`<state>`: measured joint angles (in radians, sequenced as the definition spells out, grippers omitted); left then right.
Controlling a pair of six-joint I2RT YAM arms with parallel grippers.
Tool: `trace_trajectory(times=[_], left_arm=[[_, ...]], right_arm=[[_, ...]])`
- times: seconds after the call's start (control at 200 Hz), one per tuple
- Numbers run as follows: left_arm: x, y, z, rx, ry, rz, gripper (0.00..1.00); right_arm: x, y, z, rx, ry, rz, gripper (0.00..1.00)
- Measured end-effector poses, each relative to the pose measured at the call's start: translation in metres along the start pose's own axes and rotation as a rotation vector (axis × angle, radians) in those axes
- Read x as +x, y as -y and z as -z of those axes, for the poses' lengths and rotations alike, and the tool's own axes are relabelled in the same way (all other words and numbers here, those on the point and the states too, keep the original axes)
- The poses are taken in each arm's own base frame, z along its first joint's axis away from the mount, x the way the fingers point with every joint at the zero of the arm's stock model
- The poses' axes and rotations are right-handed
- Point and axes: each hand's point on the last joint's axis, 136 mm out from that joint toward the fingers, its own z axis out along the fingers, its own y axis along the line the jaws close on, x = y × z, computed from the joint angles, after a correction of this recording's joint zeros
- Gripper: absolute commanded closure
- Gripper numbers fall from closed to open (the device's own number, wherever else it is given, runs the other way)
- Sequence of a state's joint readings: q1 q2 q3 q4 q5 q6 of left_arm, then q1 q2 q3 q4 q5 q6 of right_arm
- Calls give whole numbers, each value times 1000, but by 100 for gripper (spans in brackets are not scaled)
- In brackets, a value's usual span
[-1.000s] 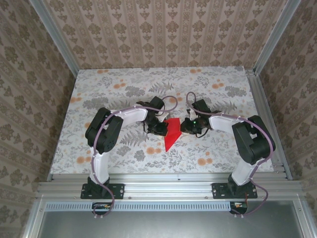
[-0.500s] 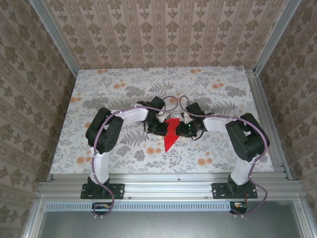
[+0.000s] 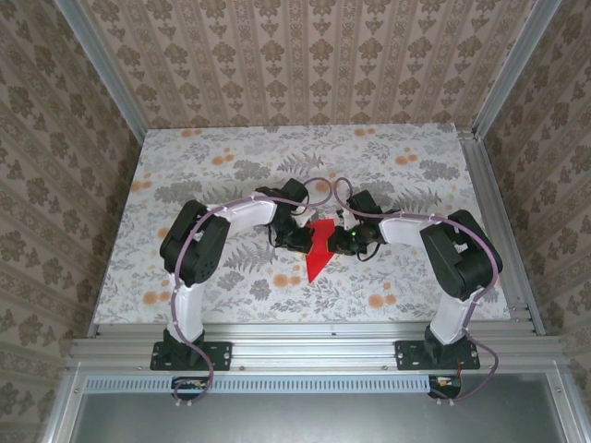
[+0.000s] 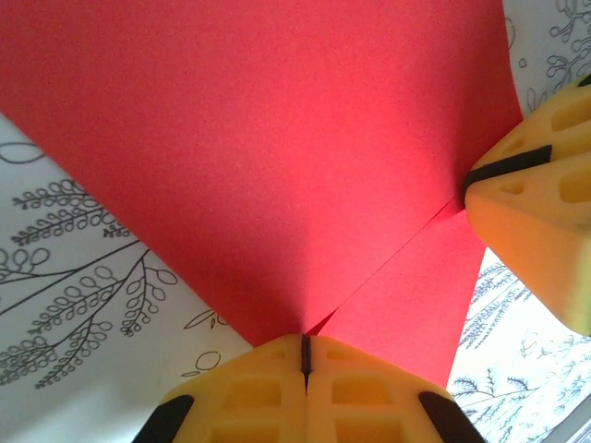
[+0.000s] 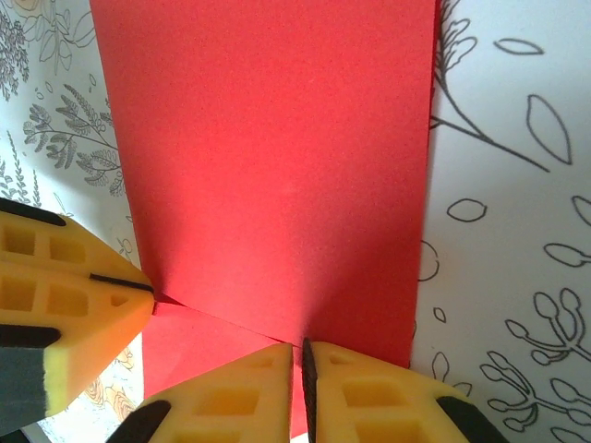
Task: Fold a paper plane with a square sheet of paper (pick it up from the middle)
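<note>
The left fingers (image 4: pixel 259 383) are seen clenched tight, their tips set on the pointed end of a flap of the square sheet of paper (image 4: pixel 277 138). Whether a layer is nipped between them cannot be told. The right fingers (image 5: pixel 369 392) are drawn in to a thin slit with a sliver of red in it, and an edge of the sheet is judged to be grasped there. A slanting flap edge is seen to run from one set of tips to the other, so each end of it is attended. Beyond both sets of tips the red sheet is spread on the flowered counter (image 5: pixel 517 231), between the two wrists. A diagonal fold is judged to be in hand, with most folds yet to be made. Next, the flap should be pressed down along its line while the sheet is pinned, since thin paper is easily dragged.
</note>
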<state>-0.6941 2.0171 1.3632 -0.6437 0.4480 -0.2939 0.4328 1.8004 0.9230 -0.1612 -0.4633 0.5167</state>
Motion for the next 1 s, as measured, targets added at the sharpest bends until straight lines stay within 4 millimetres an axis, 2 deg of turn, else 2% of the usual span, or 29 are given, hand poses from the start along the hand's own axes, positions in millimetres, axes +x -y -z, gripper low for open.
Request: trace_trajectory(times=[0.54,1.0], left_arm=[[-5,2,4,2,11,-3,96],[-6,-6,-2,-16,1,6,97]], right_arm=[[1,-1,0,-6,-5,16,84],[1,-1,0,-10,-7,20,84]])
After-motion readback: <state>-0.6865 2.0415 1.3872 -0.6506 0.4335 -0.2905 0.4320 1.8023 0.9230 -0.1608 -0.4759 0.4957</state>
